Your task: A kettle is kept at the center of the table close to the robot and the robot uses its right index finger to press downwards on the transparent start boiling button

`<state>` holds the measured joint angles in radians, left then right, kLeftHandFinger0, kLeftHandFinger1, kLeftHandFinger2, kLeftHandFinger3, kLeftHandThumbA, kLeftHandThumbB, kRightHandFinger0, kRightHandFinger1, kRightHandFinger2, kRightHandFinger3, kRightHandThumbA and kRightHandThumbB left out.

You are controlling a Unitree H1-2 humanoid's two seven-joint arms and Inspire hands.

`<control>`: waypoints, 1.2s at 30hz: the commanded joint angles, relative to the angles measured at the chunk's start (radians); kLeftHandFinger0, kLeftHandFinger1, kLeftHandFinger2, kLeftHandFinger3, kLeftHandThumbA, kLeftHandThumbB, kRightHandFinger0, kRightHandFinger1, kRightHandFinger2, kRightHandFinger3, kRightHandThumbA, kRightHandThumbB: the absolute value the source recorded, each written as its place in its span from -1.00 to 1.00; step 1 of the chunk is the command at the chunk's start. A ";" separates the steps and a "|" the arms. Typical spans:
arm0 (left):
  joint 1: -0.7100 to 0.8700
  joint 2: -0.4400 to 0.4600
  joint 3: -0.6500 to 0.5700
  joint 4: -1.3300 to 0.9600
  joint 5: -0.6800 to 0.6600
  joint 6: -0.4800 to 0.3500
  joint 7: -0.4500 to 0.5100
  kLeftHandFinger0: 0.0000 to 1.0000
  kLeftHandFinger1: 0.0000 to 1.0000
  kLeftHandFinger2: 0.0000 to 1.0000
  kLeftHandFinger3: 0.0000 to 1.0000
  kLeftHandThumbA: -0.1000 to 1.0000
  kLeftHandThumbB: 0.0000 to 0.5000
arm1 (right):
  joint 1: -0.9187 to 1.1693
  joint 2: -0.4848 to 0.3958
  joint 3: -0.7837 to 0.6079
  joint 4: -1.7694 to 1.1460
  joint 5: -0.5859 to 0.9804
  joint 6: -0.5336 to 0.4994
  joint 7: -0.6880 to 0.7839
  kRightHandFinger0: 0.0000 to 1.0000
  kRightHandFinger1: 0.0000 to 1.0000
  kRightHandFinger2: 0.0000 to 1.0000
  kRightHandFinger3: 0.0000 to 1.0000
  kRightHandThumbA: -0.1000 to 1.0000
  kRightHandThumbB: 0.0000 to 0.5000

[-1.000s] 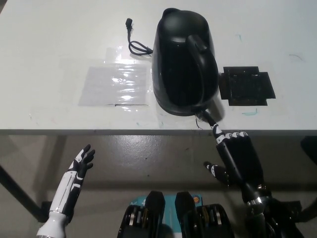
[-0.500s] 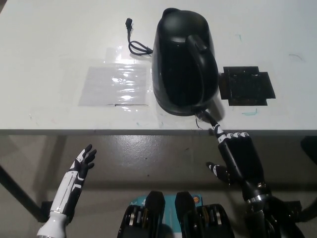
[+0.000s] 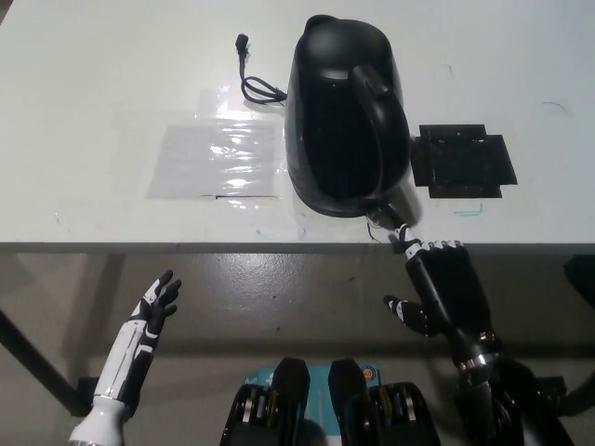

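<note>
So the kettle (image 3: 346,116) sits mid-table, close to the near edge, handle pointing back toward the robot. The button (image 3: 378,212) is down at the foot of that handle, right at the table's front edge. The right hand (image 3: 439,283) is just below and a bit right of it, one finger stretched up and left so its tip is on or nearly on the button; can't tell for sure if it's touching. The other fingers are curled back, holding nothing. So the press looks like a short push, up-left then down.

The left hand (image 3: 149,321) hangs way off at lower left, below the table, fingers spread, doing nothing.

Other stuff: a black square pad (image 3: 462,160) right of the kettle, a clear plastic sheet (image 3: 216,158) on its left, and a cable (image 3: 256,79) behind. Nothing blocks the finger.
</note>
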<state>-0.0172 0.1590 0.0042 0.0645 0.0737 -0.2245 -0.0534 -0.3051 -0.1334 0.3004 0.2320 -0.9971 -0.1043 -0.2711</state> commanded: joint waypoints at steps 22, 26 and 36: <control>-0.027 0.016 0.002 -0.037 0.013 -0.027 -0.001 1.00 1.00 1.00 1.00 1.00 -0.19 | -0.099 0.001 0.016 0.151 0.030 0.018 -0.056 -1.00 -1.00 -1.00 1.00 1.00 -0.30; -0.028 0.015 0.003 -0.033 0.007 -0.029 -0.003 1.00 1.00 1.00 1.00 1.00 -0.16 | -0.105 0.001 0.019 0.160 0.030 0.016 -0.062 -1.00 -1.00 -1.00 1.00 1.00 -0.28; -0.032 0.015 0.002 -0.038 0.003 -0.030 -0.005 1.00 1.00 1.00 1.00 1.00 -0.16 | -0.113 0.002 0.019 0.140 0.037 0.020 -0.052 -1.00 -1.00 -1.00 1.00 1.00 -0.29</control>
<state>-0.0315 0.1590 0.0057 0.0630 0.0753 -0.2251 -0.0535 -0.3762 -0.1336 0.3155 0.3965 -0.9881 -0.0873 -0.2862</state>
